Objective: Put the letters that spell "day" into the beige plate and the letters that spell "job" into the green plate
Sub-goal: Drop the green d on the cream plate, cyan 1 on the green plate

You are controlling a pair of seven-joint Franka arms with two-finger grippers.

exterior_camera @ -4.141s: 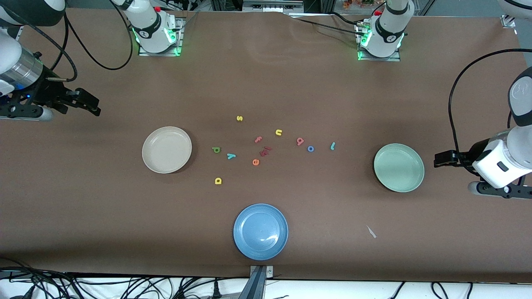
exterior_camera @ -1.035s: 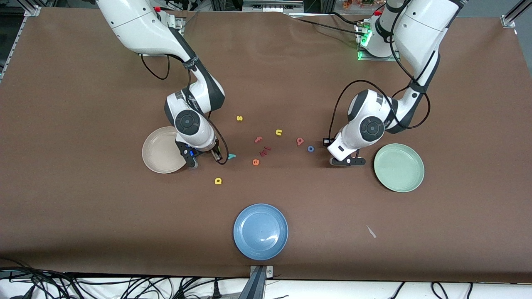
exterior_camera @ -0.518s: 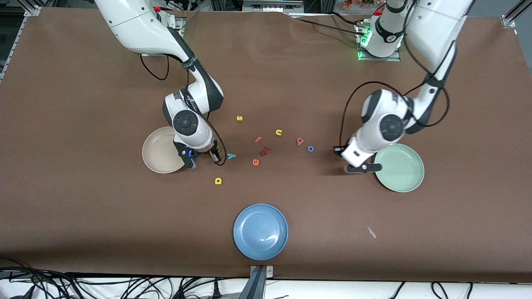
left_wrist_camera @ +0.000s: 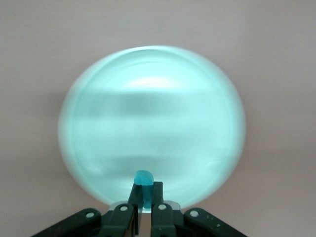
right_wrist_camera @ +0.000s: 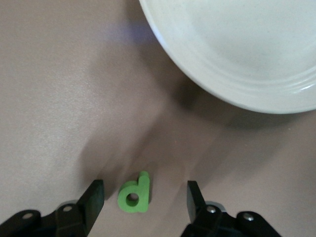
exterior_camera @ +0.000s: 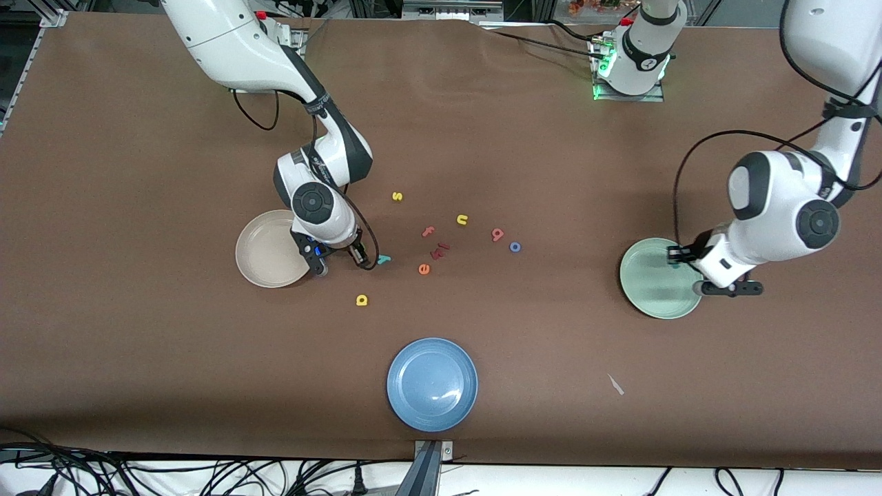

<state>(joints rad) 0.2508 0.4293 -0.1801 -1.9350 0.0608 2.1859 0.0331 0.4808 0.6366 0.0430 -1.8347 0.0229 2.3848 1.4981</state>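
Reading the table as a clock face, with twelve o'clock toward the robots' bases and six o'clock toward the front camera.

Hanging the left gripper [left_wrist_camera: 145, 191] over the round, shallow, pale mint-green plate [exterior_camera: 651, 293], above its one-to-two o'clock part. Clamping the tiny teal hook-shaped foam letter "j" [left_wrist_camera: 143, 178] between fingers pressed together on it, only its rounded tip poking out.

Holding the right gripper [right_wrist_camera: 144, 187] low over the brown table [exterior_camera: 138, 310], at about three o'clock of the round, shallow, cream-beige plate [exterior_camera: 260, 241]. Keeping its fingers [right_wrist_camera: 95, 195] spread apart, flanking the tiny green foam letter "d" [right_wrist_camera: 134, 196] without touching it. Lying flat on the table, that letter, just beside the beige plate's rim and not in the plate.

Lying at three o'clock of the right gripper, close by: the tiny teal foam letter "y" [exterior_camera: 384, 259]. Lying at four o'clock of the beige plate, a little apart from it: the tiny yellow foam letter "a" [exterior_camera: 362, 300].

Resting side by side on the table between the two plates, nearer the green one: the tiny pink foam letter "b" [exterior_camera: 497, 234] and, at its four o'clock, the tiny blue foam ring "o" [exterior_camera: 515, 246].

Sitting at six o'clock of the letter cluster, well apart from it: a round blue plate [exterior_camera: 432, 384].
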